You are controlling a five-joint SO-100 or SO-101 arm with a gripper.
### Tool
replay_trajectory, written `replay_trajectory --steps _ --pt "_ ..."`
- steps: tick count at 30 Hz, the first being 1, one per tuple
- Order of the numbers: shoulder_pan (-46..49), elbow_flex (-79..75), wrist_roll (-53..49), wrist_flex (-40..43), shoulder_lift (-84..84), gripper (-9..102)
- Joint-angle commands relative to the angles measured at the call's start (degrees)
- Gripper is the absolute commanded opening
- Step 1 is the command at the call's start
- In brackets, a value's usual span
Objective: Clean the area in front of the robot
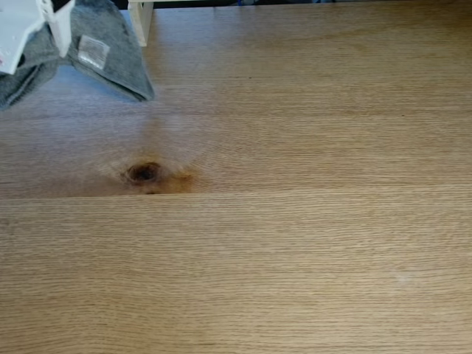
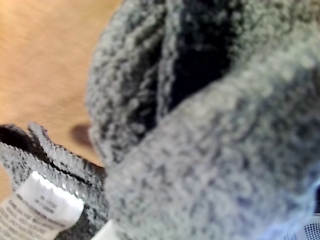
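Gripper (image 1: 51,26) at fixed view's top-left corner, white plates clamped on grey towel (image 1: 103,51) so it drapes as a wiper, label (image 2: 35,212) hanging out. Oak surface (image 1: 295,243) ahead lies bare, dark knot (image 1: 144,172) just below the towel, untouched.

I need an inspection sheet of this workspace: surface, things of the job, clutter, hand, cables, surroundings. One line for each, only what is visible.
Surface: light oak tabletop with fine grain, a plank seam and a dark knot; no dirt seen.
Job's things: grey towel cloth at upper left in the fixed view, bunched, with a white label; it hangs from the white arm.
Clutter: nothing seen.
Hand: white plates at the cloth, shut on the cloth.
Cables: nothing seen.
Surroundings: pale wooden post at the table's far edge.
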Motion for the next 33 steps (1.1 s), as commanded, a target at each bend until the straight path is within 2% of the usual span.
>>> replay_trajectory --steps 1,4,10,16,24,29,33 --pt "3.87 -1.67 -5.62 0.44 -1.76 0" --pt "4.75 -1.67 -6.5 -2.02 -4.83 0" --pt "4.92 6.33 -5.8 -10.28 -2.2 9" --pt "4.75 21.27 -5.27 -20.74 5.71 23" --pt "2.72 33.31 -3.69 -28.83 19.16 39" --pt "-0.53 37.0 -1.85 -31.38 27.42 41" --pt "-5.98 39.81 2.72 -34.45 33.57 32"
